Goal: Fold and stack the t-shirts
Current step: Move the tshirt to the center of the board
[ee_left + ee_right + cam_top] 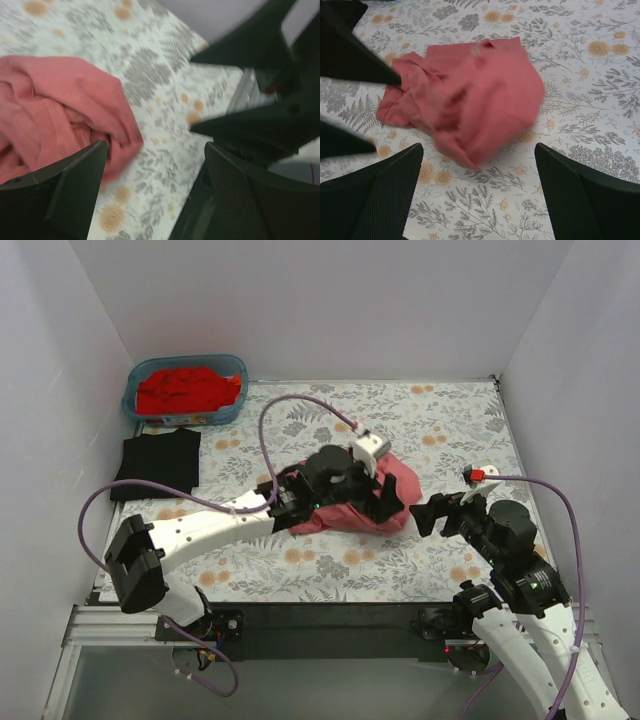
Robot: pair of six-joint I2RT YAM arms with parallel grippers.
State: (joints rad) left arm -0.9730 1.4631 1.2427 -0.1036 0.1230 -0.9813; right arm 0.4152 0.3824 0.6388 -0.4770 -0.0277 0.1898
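A dusty salmon-pink t-shirt [398, 490] lies crumpled in a heap mid-table. It also shows in the left wrist view [60, 110] and the right wrist view [480, 95]. My left gripper [387, 505] hovers over the heap's right edge, open and empty [155, 170], with cloth just beside its left finger [70, 190]. My right gripper [432, 515] is open and empty [477, 170], just right of the heap and facing it. A black t-shirt [157, 462] lies folded flat at the left. Bright red t-shirts [185, 388] are piled in a bin.
The blue plastic bin [234, 366] stands at the back left corner. The floral table cover [450, 420] spans the table. White walls close the left, back and right sides. The two grippers are close together at the heap's right edge.
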